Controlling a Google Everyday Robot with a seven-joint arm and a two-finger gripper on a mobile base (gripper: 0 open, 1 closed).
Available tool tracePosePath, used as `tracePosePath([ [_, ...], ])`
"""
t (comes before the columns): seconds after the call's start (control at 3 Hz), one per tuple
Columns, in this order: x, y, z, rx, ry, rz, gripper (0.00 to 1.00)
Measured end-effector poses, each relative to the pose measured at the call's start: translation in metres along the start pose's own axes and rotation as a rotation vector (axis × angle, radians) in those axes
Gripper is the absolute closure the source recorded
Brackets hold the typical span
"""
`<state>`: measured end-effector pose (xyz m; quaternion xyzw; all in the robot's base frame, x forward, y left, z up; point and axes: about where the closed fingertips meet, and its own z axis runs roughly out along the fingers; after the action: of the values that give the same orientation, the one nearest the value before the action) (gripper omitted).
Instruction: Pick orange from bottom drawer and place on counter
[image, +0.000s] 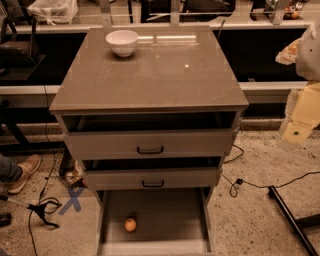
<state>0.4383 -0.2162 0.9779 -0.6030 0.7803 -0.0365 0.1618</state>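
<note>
The small round orange fruit (130, 225) lies in the pulled-out grey bottom drawer (167, 212), at lower centre of the frame. The cream gripper (300, 122) hangs at the right edge, well apart; if it is spread or closed I cannot tell. I judge the reach not yet begun: next it must descend into the drawer

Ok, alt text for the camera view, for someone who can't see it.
A small orange lies on the floor of the pulled-out bottom drawer, left of centre. A white bowl sits back left on the counter; the gripper hangs at the picture's right edge, apart from both.
</note>
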Motion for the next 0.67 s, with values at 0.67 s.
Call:
tracePosePath([
  [0.67,0.004,0.000,0.014,-0.041,-0.012,0.057,0.00],
])
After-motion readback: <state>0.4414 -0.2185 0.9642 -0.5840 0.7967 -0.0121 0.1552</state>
